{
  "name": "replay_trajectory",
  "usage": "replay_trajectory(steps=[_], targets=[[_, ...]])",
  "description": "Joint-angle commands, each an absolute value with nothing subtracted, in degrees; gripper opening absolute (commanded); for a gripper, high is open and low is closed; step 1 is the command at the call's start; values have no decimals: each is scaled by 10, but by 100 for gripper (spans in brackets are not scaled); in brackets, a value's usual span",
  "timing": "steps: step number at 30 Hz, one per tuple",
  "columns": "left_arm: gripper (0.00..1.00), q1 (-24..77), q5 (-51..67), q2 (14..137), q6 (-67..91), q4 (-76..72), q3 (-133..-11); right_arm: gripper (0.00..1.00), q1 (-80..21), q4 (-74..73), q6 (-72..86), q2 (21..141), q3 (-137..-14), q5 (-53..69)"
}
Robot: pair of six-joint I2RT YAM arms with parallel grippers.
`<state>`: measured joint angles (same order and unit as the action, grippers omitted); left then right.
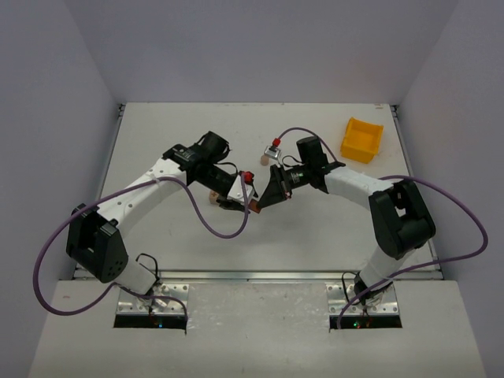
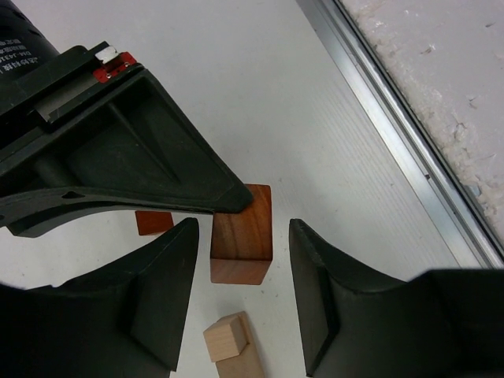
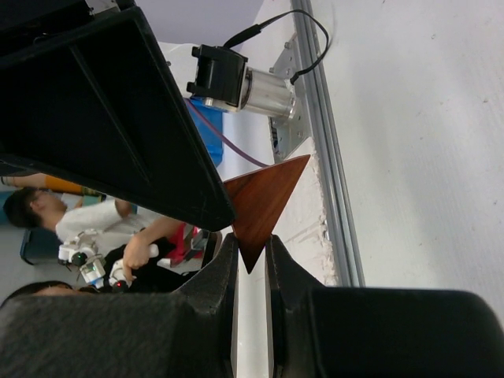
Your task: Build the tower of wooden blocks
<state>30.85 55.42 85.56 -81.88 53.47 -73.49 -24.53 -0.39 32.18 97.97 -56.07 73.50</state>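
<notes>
My right gripper (image 3: 250,244) is shut on a reddish-brown wedge block (image 3: 262,197), pinching its pointed tip. In the left wrist view that same block (image 2: 240,264) hangs between the spread jaws of my left gripper (image 2: 242,232), which is open and touches nothing; the right gripper's black finger (image 2: 157,157) covers the block's far end. On the table beneath lie a small reddish-brown cube (image 2: 153,223) and a pale tan cube (image 2: 226,336) resting on a pale bar (image 2: 240,368). In the top view both grippers, left (image 1: 235,203) and right (image 1: 261,201), meet at mid-table.
A yellow plastic bin (image 1: 361,139) stands at the back right of the table. An aluminium rail (image 2: 409,157) runs along the table's edge to the right of the left gripper. Purple cables loop beside both arms.
</notes>
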Motion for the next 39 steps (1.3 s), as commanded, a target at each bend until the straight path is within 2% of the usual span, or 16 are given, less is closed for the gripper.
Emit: replay_trajectory(steps=[1, 3, 10, 17, 22, 24, 29, 30, 31, 34, 37, 39], targets=[[48, 311, 561, 846, -802, 499, -732, 0, -250, 20, 321, 969, -576, 756], [51, 311, 560, 846, -802, 498, -732, 0, -250, 21, 321, 967, -575, 756], [48, 311, 539, 844, -801, 494, -723, 0, -249, 12, 308, 955, -574, 753], [38, 311, 532, 843, -808, 497, -719, 0, -250, 2, 294, 948, -576, 747], [28, 311, 541, 838, -811, 498, -717, 0, -250, -24, 283, 951, -582, 744], [16, 310, 544, 833, -811, 498, -717, 0, -250, -25, 281, 953, -581, 743], [0, 311, 552, 825, -807, 494, -718, 0, -250, -26, 282, 965, -584, 739], [0, 311, 550, 824, -810, 496, -719, 2, -249, -27, 283, 967, -584, 737], [0, 311, 548, 823, -819, 498, -719, 9, -249, -29, 282, 969, -587, 734], [0, 311, 520, 819, -839, 511, -721, 44, -249, -56, 268, 970, -599, 719], [0, 310, 491, 818, -842, 513, -723, 70, -249, -88, 246, 961, -610, 700], [0, 307, 467, 821, -847, 517, -724, 99, -248, -107, 235, 947, -617, 685]])
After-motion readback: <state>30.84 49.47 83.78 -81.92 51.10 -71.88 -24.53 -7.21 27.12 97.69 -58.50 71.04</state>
